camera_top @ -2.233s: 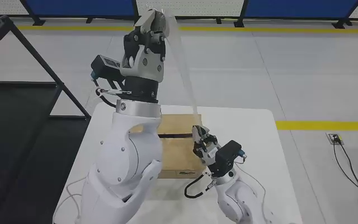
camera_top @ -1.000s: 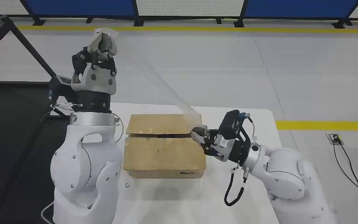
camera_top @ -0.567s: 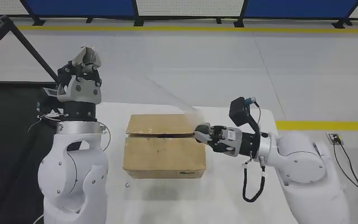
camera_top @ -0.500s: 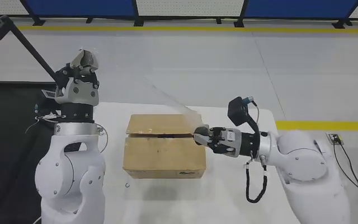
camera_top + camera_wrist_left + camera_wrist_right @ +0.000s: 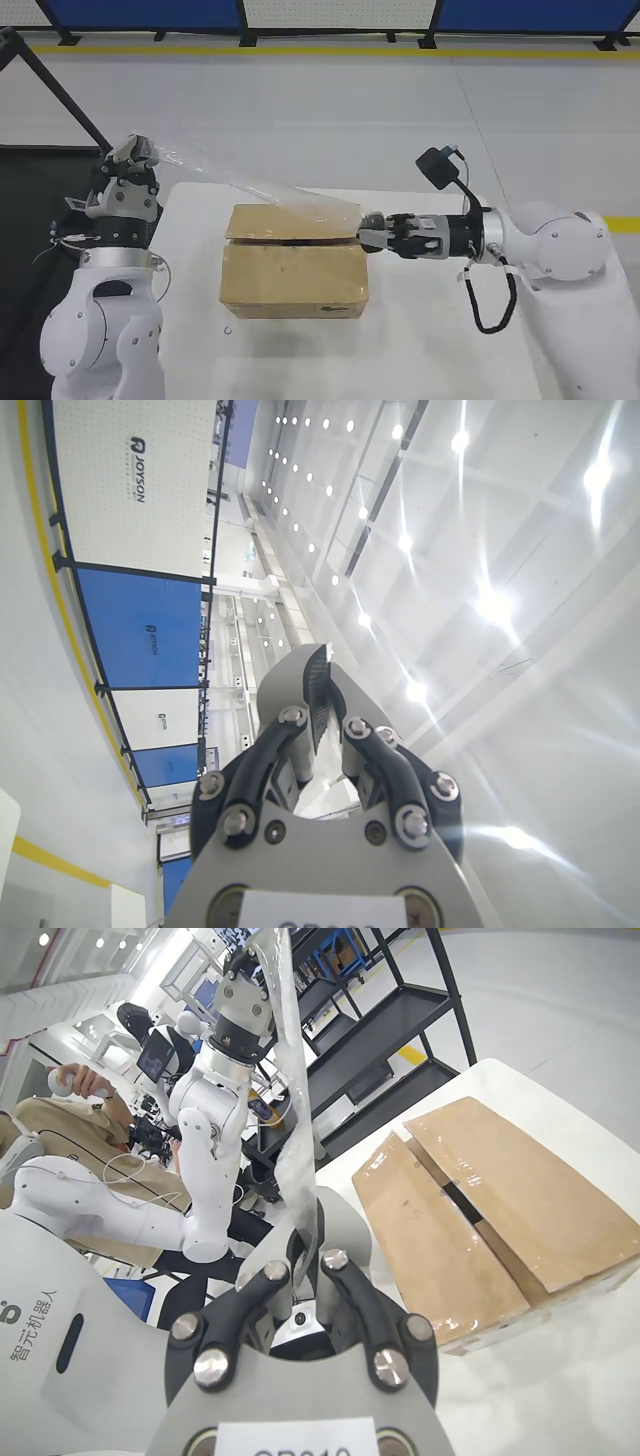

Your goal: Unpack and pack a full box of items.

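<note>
Above box, film, perhaps tape, between left gripper and right gripper

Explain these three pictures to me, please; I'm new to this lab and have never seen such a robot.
This is a two-armed robot at a white table. One picture looks down from a camera above its arms; the other two come from cameras on its wrists, each showing that arm's own gripper close up. On the table sits a closed cardboard box. The left gripper, held up to one side, and the right gripper, by the box's corner, each pinch one end of a clear plastic strip stretched between them.
</note>
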Available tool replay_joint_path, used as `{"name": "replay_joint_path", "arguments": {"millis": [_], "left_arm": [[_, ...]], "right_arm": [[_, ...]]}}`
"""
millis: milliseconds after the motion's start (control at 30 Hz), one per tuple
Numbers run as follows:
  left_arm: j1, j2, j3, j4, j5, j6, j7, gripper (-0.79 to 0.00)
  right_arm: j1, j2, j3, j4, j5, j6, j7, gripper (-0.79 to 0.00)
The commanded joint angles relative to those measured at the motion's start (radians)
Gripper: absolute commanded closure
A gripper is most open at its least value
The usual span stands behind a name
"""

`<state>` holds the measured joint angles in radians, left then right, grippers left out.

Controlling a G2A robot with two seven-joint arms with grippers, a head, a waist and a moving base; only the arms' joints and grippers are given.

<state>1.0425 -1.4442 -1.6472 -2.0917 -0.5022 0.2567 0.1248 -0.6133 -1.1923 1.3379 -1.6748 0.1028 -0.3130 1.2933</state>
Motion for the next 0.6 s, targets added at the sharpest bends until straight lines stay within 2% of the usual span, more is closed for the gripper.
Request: {"name": "replay_joint_path", "arguments": {"millis": [0, 300, 400, 567], "left_arm": [[-0.001, 0.0, 0.001, 0.0, 0.0, 0.0, 0.0, 0.0], [-0.001, 0.0, 0.001, 0.0, 0.0, 0.0, 0.0, 0.0], [0.018, 0.002, 0.0, 0.006, 0.016, -0.007, -0.014, 0.0], [0.054, 0.007, -0.029, 0.03, 0.013, -0.009, -0.039, 0.0]], "right_arm": [[0.0, 0.0, 0.0, 0.0, 0.001, -0.001, 0.001, 0.0], [-0.011, 0.0, -0.013, -0.005, 0.001, 0.011, -0.009, 0.0], [0.033, 0.0, -0.054, 0.055, 0.09, 0.095, 0.087, 0.0], [0.148, -0.001, -0.096, 0.258, 0.229, 0.218, 0.242, 0.0]]}}
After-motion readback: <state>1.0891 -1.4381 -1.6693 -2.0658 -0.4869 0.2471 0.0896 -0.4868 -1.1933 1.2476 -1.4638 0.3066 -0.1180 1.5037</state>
